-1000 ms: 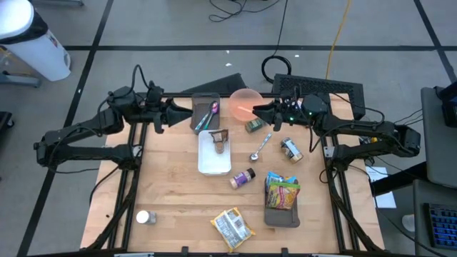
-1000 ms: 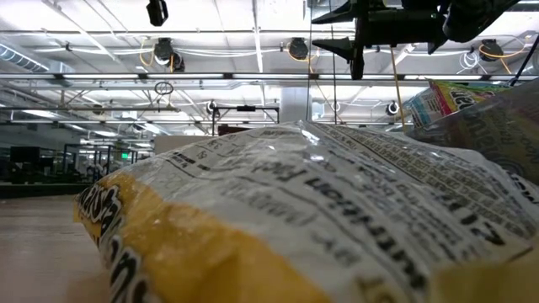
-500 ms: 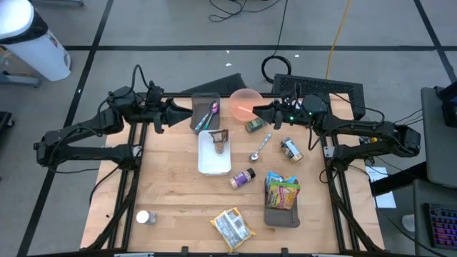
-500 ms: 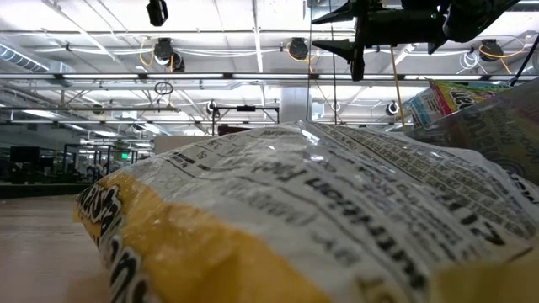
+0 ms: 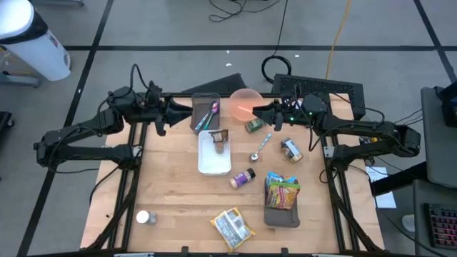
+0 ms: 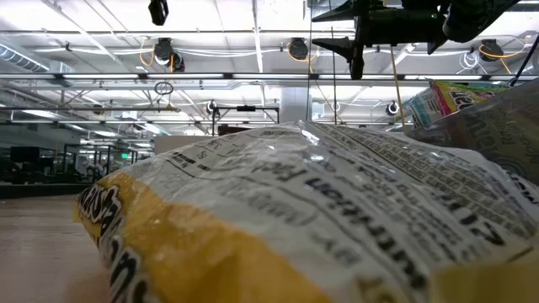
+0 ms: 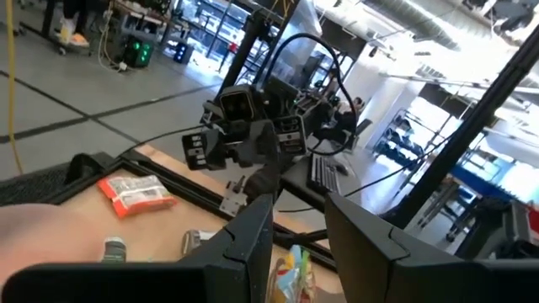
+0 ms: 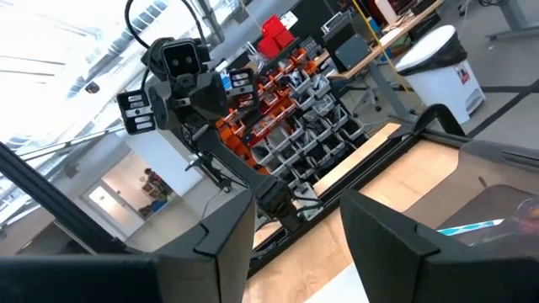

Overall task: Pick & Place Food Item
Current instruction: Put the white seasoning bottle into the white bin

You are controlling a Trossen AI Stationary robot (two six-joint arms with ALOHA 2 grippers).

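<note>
A brown food item (image 5: 220, 142) lies on the far end of a white tray (image 5: 213, 161) at mid-table. A yellow snack bag (image 5: 232, 227) lies flat at the near edge and fills the low view (image 6: 295, 219). A colourful bag (image 5: 282, 191) rests on a dark tray. My left gripper (image 5: 187, 113) hovers above the far left of the table, open and empty, pointing right. My right gripper (image 5: 257, 111) hovers over the pink bowl (image 5: 245, 100), open and empty, pointing left. Each wrist view shows a bare gap between its fingers (image 7: 299, 244), (image 8: 295, 244).
A grey bin (image 5: 206, 113) holding a purple spoon stands at the far edge beside the bowl. A small jar (image 5: 253, 126), a metal spoon (image 5: 259, 148), a can (image 5: 290, 148), a spice bottle (image 5: 243, 178) and a small white bottle (image 5: 145, 217) lie around the tray.
</note>
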